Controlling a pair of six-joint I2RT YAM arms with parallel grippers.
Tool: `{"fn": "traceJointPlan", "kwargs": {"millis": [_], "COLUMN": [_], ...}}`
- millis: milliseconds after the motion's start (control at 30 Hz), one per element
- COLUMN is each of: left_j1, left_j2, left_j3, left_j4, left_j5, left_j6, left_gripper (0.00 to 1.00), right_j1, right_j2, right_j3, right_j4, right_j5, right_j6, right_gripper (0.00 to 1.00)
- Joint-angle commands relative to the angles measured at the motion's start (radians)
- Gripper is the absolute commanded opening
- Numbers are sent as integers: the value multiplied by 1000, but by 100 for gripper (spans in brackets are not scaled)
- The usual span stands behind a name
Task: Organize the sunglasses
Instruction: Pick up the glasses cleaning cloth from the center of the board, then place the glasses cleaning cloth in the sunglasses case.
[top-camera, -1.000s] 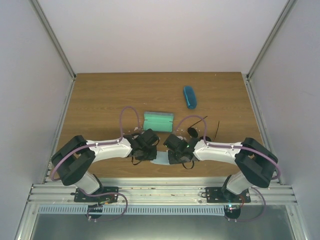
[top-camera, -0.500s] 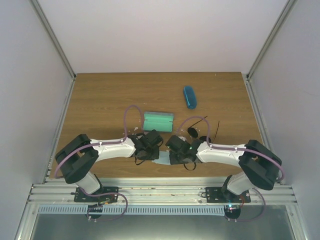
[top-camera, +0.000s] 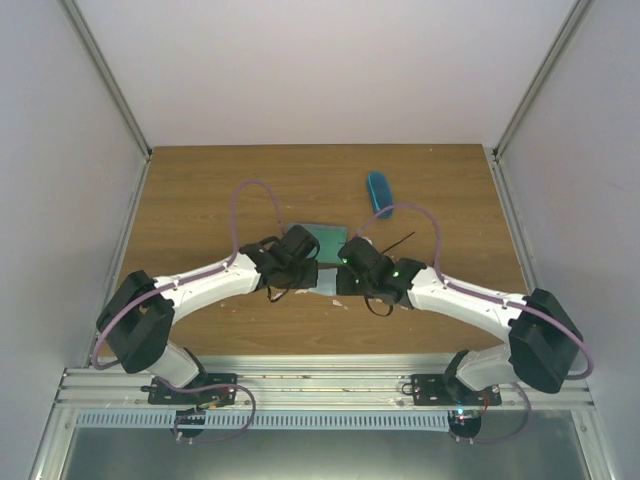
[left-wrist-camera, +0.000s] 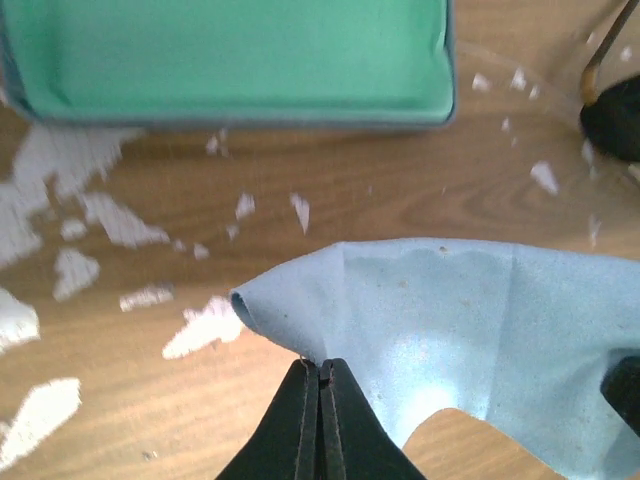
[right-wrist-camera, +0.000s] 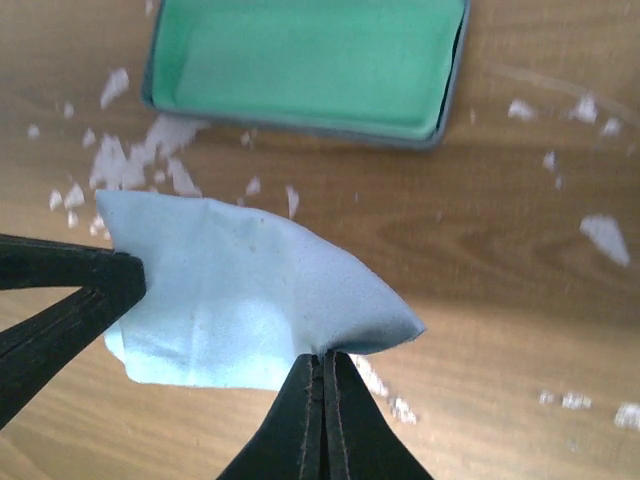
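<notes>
Blue cloth (left-wrist-camera: 480, 320) pinched by left gripper (left-wrist-camera: 320, 370), right gripper (right-wrist-camera: 322, 362).

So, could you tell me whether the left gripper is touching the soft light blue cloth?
Touching. The left wrist view shows the left gripper shut on a fold of the light blue cloth, its edge pinched between the fingertips.

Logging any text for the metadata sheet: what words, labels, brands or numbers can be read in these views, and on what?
None can be read. The cloth, the open case with its green lining and the blue case show no print. The white flecks on the table look like scuffs, not characters.
</notes>
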Motion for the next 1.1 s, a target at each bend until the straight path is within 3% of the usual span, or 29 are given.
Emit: {"fn": "traceJointPlan", "kwargs": {"millis": [0, 433, 1067], "left_j1": [68, 243, 326], "left_j2": [1, 221, 380], "left_j3": [77, 272, 360], "left_j4": [-28, -65, -68], "left_j5": [27, 108, 144], "left_j6": [120, 312, 390], "left_gripper": [0, 0, 0], "right_j1": [-70, -215, -245], "right_j2": [52, 321, 508], "right_j3": [77, 288, 392], "right_j4": [-2, 43, 56], "right_j5": [-3, -71, -108], "right_j6": [-81, -215, -229], "right_gripper": [1, 0, 1]}}
